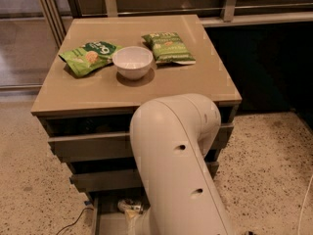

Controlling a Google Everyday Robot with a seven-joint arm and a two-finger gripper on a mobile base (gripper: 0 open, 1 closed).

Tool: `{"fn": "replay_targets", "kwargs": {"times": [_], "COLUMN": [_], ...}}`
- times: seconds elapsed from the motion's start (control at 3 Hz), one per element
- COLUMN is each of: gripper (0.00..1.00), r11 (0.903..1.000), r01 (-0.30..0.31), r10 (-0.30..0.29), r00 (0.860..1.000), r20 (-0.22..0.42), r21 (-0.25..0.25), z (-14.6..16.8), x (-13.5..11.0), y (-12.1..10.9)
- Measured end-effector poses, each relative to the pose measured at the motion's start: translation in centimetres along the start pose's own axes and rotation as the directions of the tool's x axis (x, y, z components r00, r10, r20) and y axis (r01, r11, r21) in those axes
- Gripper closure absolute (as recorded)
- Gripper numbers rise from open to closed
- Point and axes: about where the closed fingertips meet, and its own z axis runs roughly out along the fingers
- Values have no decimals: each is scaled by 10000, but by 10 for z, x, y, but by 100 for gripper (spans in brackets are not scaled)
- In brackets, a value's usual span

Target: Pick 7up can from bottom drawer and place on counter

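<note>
The 7up can [128, 205] shows as a small silvery shape with dark markings in the open bottom drawer [106, 223], near its back. My gripper [135, 213] is down inside that drawer, right at the can, and the big white arm [176, 170] reaching down in front of the cabinet hides most of it. I cannot tell whether it holds the can. The tan counter [146, 89] tops the cabinet.
On the counter stand a white bowl [132, 61] and two green snack bags, one to its left [89, 56] and one to its right [167, 47]. The two upper drawers [88, 146] sit slightly out. A dark cable [73, 223] lies on the speckled floor at the left.
</note>
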Motion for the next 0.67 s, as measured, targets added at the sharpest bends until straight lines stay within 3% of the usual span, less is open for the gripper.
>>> {"fn": "replay_targets", "kwargs": {"times": [0.67], "gripper": [4], "r11": [9996], "r01": [53], "r10": [-52], "r00": [10000], "r20": [-39], "r21": [293], "z": [18], "x": [0], "y": [-11]}}
